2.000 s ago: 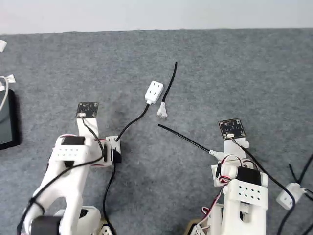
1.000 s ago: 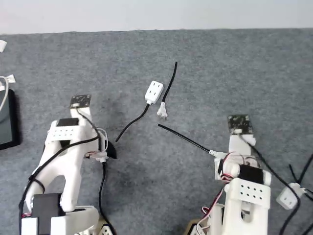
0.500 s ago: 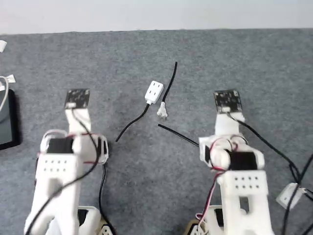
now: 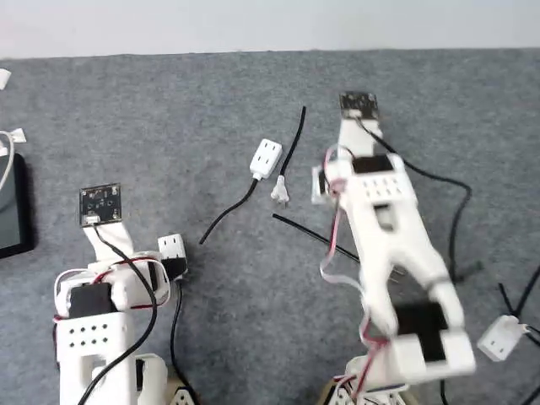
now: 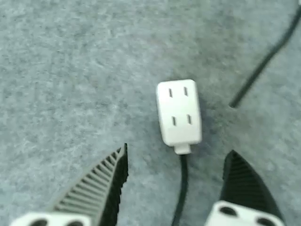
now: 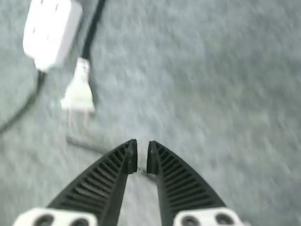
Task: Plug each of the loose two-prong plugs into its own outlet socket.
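A white outlet socket with two pairs of slots lies on the grey carpet just ahead of my left gripper. That gripper is open, and the socket's black cord runs back between its fingers. Another white outlet socket lies mid-table. A loose white two-prong plug rests just beside it, its cord trailing away. My right gripper is shut and holds nothing. It hovers a little short of the plug, over a loose black cord. The right arm stretches out right of the plug.
A third white socket with black cords lies at the near right edge. A dark flat device and a white cable sit at the left edge. The left arm stands at the near left. Open carpet lies beyond the plug.
The right arm has swung forward and left, up beside the plug. The left arm has drawn back and shifted left.
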Action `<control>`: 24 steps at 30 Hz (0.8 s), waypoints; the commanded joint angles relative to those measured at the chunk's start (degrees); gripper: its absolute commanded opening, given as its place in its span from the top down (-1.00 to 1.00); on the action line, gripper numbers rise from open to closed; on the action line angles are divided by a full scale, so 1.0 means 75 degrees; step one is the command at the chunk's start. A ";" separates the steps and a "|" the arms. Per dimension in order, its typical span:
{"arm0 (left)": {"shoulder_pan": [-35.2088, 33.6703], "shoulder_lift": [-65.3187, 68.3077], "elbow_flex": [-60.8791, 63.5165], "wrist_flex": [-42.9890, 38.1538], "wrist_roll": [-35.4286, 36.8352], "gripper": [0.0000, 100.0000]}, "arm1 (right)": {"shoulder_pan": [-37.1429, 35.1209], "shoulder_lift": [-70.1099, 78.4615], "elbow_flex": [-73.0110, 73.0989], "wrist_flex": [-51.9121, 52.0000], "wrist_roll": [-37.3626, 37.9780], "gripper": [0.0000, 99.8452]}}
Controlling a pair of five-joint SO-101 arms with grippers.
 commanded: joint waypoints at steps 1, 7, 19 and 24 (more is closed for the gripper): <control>-0.0340 0.0340 0.0264 -0.0856 -0.0047 0.52 | -0.0229 0.1248 -0.1993 -0.0111 -0.0129 0.91; -0.0328 0.0891 0.0264 -0.1020 -0.0059 0.52 | -0.0369 0.3065 -0.4009 0.0158 -0.0094 0.92; -0.0328 0.0961 0.0275 -0.1172 -0.0059 0.52 | -0.1237 0.4495 -0.5497 0.0756 -0.0082 0.91; -0.0328 0.0961 0.0287 -0.1172 -0.0059 0.52 | -0.1483 0.4577 -0.5451 0.1002 -0.0082 0.91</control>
